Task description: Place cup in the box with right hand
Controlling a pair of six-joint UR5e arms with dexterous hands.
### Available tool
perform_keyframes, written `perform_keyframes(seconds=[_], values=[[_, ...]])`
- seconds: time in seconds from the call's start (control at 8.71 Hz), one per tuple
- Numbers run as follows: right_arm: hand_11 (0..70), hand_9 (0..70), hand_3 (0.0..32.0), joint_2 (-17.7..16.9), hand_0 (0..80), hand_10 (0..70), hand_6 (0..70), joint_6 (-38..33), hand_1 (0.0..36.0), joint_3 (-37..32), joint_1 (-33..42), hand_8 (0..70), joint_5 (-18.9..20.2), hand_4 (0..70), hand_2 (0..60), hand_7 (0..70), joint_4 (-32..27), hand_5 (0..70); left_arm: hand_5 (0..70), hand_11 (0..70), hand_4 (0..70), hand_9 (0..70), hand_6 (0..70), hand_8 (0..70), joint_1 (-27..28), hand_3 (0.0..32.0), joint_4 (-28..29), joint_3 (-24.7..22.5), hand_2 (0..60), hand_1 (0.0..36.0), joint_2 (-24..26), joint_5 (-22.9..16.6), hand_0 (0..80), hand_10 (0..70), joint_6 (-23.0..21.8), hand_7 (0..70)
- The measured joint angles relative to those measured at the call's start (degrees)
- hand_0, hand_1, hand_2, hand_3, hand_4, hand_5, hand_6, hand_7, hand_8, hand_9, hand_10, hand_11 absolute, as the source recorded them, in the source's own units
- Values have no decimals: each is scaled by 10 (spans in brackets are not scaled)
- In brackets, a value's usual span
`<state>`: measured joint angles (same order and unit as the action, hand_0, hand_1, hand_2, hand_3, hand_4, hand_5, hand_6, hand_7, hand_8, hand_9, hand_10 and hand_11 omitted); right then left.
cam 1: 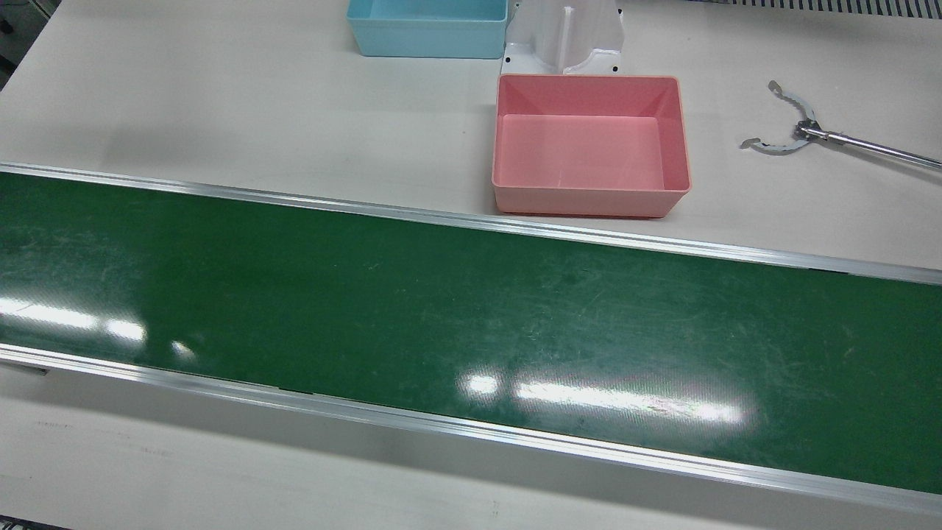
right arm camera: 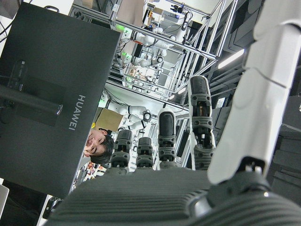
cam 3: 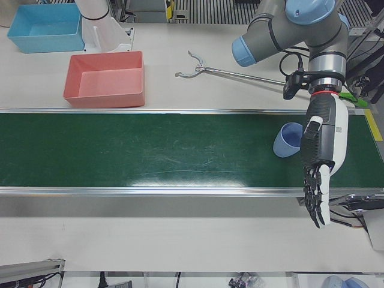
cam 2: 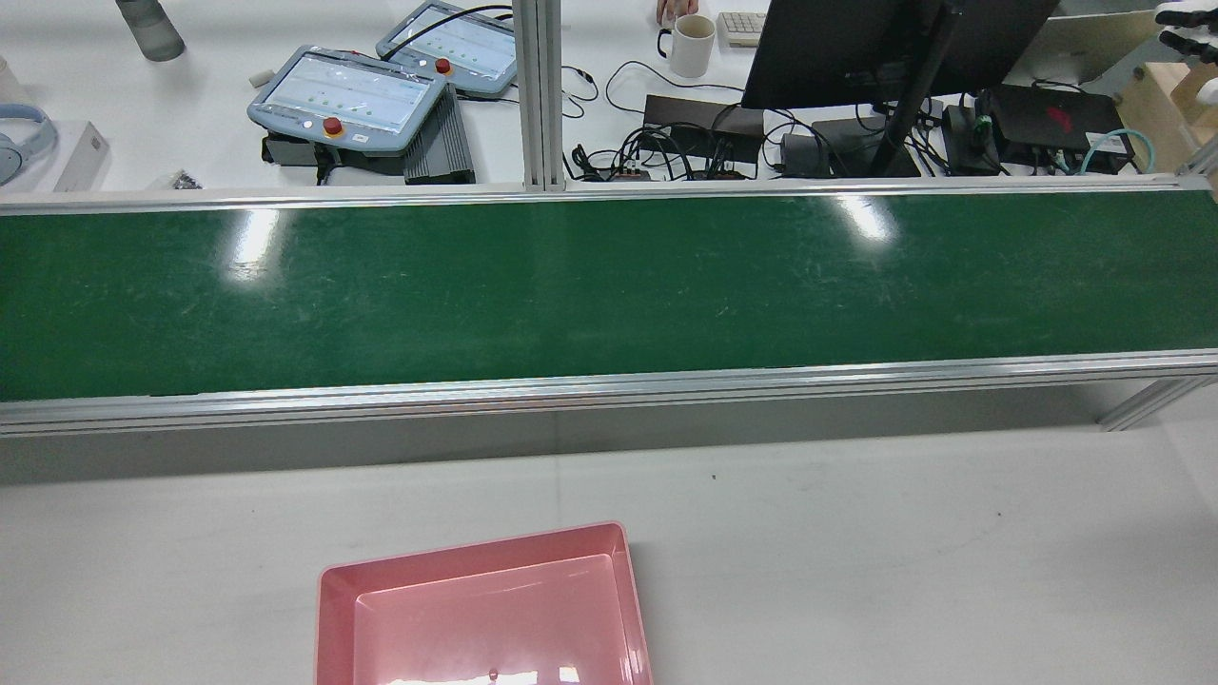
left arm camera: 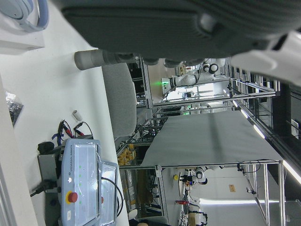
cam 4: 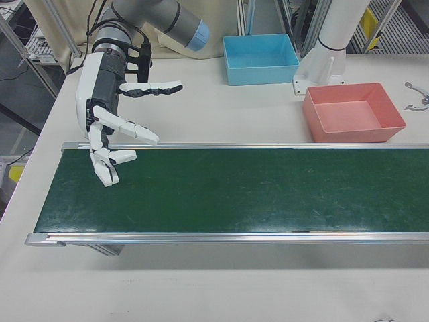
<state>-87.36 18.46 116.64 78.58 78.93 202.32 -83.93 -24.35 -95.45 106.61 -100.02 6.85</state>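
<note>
A light blue cup [cam 3: 289, 140] stands upright on the green belt [cam 3: 150, 150], near the end by my left arm. My left hand [cam 3: 321, 153] hangs just beside it, toward the belt's end, fingers straight and pointing down, holding nothing. My right hand [cam 4: 110, 124] hovers over the opposite end of the belt [cam 4: 234, 194], open with fingers spread and empty. The pink box [cam 4: 355, 132] stands empty on the table behind the belt, far from that hand; its front wall [cam 1: 581, 200] also shows from above. The cup is outside the front and rear views.
A blue box [cam 4: 260, 57] stands beside an arm pedestal [cam 4: 322, 64] behind the pink box. Metal tongs [cam 1: 787, 132] lie on the table near the pink box. Teach pendants [cam 2: 347, 95], cables and a monitor [cam 2: 856, 48] crowd the bench beyond the belt.
</note>
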Motion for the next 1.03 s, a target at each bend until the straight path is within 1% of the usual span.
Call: perform_keyframes(seconds=[0.23, 0.46, 0.57, 0.8, 0.92, 1.03], values=[[177, 169, 0, 0, 558, 110, 128, 0, 116, 0, 0, 57, 0, 378, 0, 526, 0, 58, 0, 0, 0, 0, 0, 0, 0, 0, 0, 0, 0, 0, 0, 0, 0, 0, 0, 0], [180, 174, 0, 1, 556, 113, 130, 1, 116, -3, -1, 59, 1, 386, 0, 538, 0, 58, 0, 0, 0, 0, 0, 0, 0, 0, 0, 0, 0, 0, 0, 0, 0, 0, 0, 0], [175, 168, 0, 1, 556, 110, 131, 1, 116, -5, -2, 54, 2, 400, 0, 546, 0, 56, 0, 0, 0, 0, 0, 0, 0, 0, 0, 0, 0, 0, 0, 0, 0, 0, 0, 0], [176, 159, 0, 2, 557, 110, 132, 1, 117, -7, -3, 46, 6, 401, 0, 558, 1, 56, 0, 0, 0, 0, 0, 0, 0, 0, 0, 0, 0, 0, 0, 0, 0, 0, 0, 0], [143, 135, 0, 1, 563, 87, 125, 1, 126, -9, -3, 34, 12, 386, 0, 531, 4, 55, 0, 0, 0, 0, 0, 0, 0, 0, 0, 0, 0, 0, 0, 0, 0, 0, 0, 0], [109, 106, 0, 2, 572, 63, 118, -4, 143, -18, -3, 17, 24, 409, 0, 506, 7, 54, 0, 0, 0, 0, 0, 0, 0, 0, 0, 0, 0, 0, 0, 0, 0, 0, -1, 0]])
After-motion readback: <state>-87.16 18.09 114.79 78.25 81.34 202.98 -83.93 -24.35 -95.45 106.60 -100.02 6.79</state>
